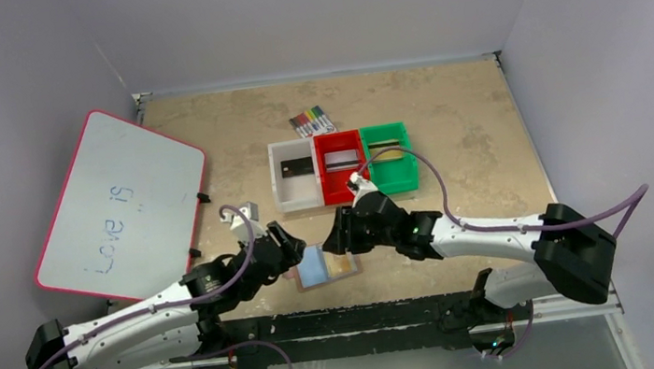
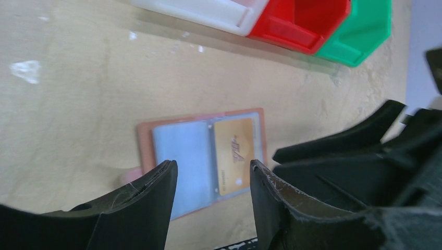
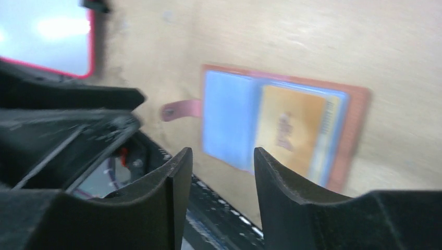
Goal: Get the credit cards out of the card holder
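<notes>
1. Top view: the card holder lies open on the table, long axis left-right, between the left end effector and the right end effector. The white bin, red bin and green bin each hold a credit card.
2. Left wrist: the jaws are half-spread and empty. A gold card sits in the right pocket.
3. Right wrist: the jaws are half-spread and empty, with the holder just ahead. This arm seems nearer the card.

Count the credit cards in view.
4: one in the white bin, one in the red bin, one in the green bin, a gold card in the card holder. More may be hidden.

Three bins, one card holder, one whiteboard, one marker pack.
</notes>
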Controlling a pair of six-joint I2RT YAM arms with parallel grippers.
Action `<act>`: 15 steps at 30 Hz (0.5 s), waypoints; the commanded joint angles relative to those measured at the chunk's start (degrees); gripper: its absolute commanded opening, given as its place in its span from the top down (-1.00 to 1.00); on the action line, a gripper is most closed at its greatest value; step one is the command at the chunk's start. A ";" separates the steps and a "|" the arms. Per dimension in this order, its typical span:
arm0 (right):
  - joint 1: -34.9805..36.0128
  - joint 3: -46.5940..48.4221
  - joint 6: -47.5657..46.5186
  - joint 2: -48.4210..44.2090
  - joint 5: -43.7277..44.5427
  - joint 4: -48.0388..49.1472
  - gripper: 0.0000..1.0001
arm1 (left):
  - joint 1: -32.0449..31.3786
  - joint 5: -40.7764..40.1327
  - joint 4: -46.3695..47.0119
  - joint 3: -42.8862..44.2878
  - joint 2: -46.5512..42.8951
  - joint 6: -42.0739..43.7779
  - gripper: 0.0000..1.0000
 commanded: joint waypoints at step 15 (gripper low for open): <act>-6.39 -7.14 -2.27 1.74 -6.43 4.04 0.29 | 0.24 13.73 32.39 -3.10 18.87 0.33 -0.05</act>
